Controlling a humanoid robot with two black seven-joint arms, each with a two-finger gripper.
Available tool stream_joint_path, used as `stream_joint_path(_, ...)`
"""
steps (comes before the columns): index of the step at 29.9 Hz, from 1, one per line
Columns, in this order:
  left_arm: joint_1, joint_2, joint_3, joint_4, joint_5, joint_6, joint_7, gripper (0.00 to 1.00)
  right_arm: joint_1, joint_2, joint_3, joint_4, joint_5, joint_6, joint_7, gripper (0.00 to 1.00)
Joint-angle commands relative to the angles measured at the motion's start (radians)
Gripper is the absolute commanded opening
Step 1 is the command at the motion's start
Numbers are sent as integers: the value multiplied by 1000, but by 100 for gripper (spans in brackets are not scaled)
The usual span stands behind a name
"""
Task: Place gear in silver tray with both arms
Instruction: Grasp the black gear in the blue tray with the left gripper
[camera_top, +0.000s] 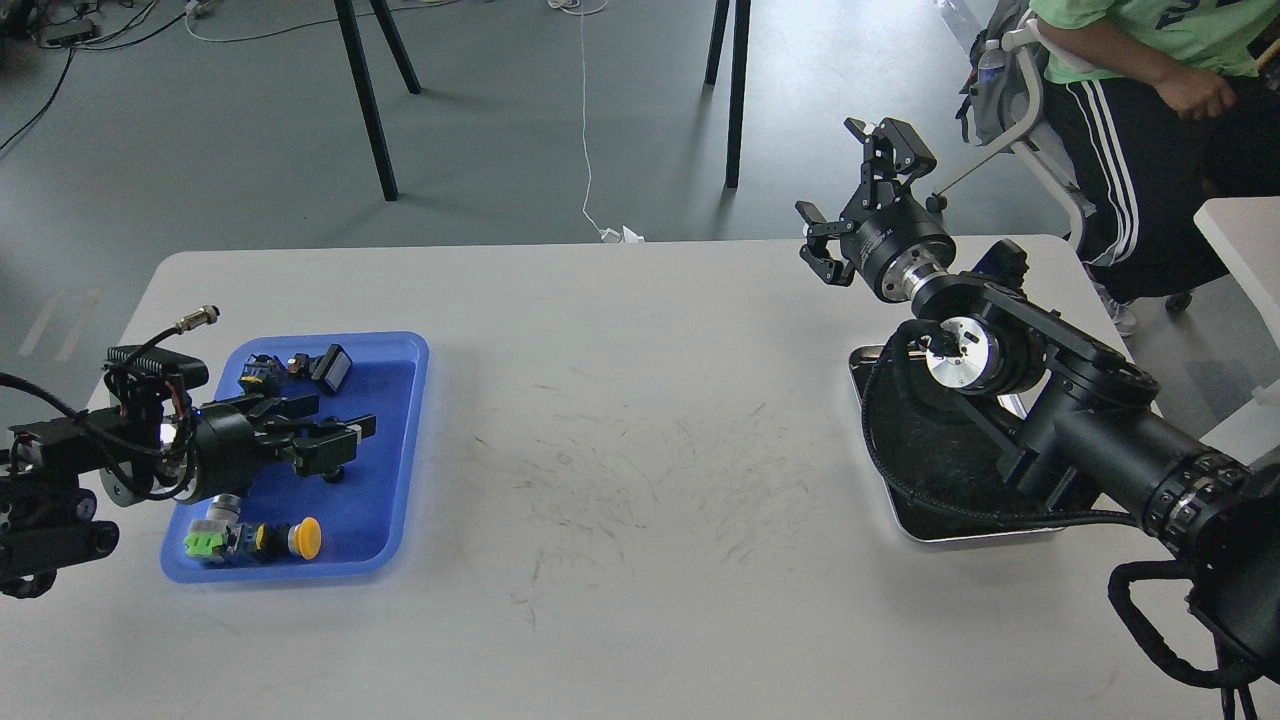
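The silver tray (905, 532) lies at the right of the white table, its dark bottom partly covered by my right arm. My right gripper (850, 190) is raised above the table's far right edge, beyond the tray, open and empty. My left gripper (335, 440) reaches low over the blue tray (400, 440) at the left, among small parts. It is open, but its dark fingers lie against dark parts, so I cannot tell whether it is holding anything. I cannot pick out a gear among the parts.
The blue tray holds a yellow-capped button (303, 537), a green part (205, 543) and black parts (330, 367). A seated person (1150, 90) and a chair are beyond the table's right corner. Table legs (365, 100) stand behind.
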Motion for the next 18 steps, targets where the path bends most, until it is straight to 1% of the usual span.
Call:
stream_joint_path(1, 29, -23, 0, 49, -2, 12, 0, 86, -1, -3, 2, 0, 0, 0, 0, 99)
stream_joint_path(4, 48, -53, -3, 104, -2, 14, 0, 86, -1, -3, 2, 0, 0, 0, 0, 99)
stream_joint_path(12, 65, -60, -16, 137, -3, 17, 0, 85, -3, -2, 2, -2, 0, 0, 0, 99)
stream_joint_path(15, 65, -60, -16, 137, -2, 17, 0, 80, 0, -3, 2, 0, 0, 0, 0, 99)
stream_joint_path(18, 66, -60, -14, 138, -2, 16, 0, 79, 2, -3, 0, 0, 0, 0, 0, 99)
